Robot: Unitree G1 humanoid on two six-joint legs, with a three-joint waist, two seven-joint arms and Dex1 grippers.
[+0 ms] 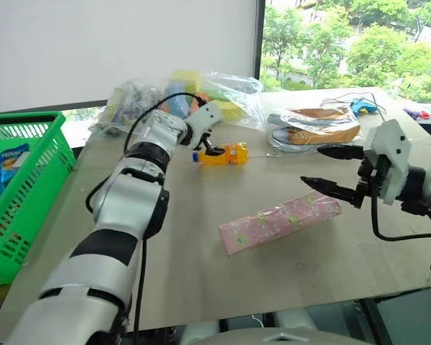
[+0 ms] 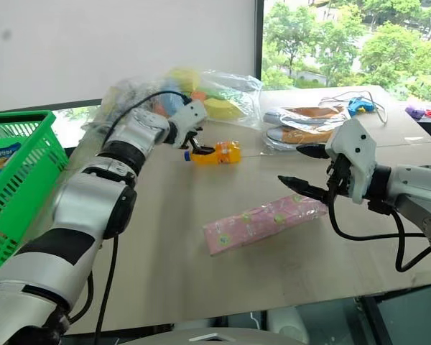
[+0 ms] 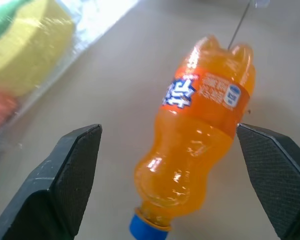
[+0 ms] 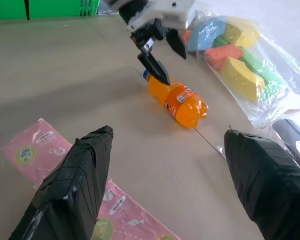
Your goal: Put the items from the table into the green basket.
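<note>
Pink pack [image 1: 279, 221] under spread right hand [image 1: 322, 167]; orange bottle [image 1: 223, 154] lying between spread left hand [image 1: 209, 149] fingers.

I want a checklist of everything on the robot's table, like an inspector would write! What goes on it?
Surface: light-tan table, faint seam across it.
Job's things: orange-drink bottle lying on its side; pink pack lying flat nearer the robot; green basket at the table's left edge, a blue packet inside.
Clutter: clear bags of coloured sponges; bagged tan shoes; a small blue thing at the far right.
Grippers: left gripper open, fingers either side of the bottle; right gripper open, above the pink pack's end.
Cables: black cable looping over the left arm; another under the right wrist.
Surroundings: white wall, window with trees.
</note>
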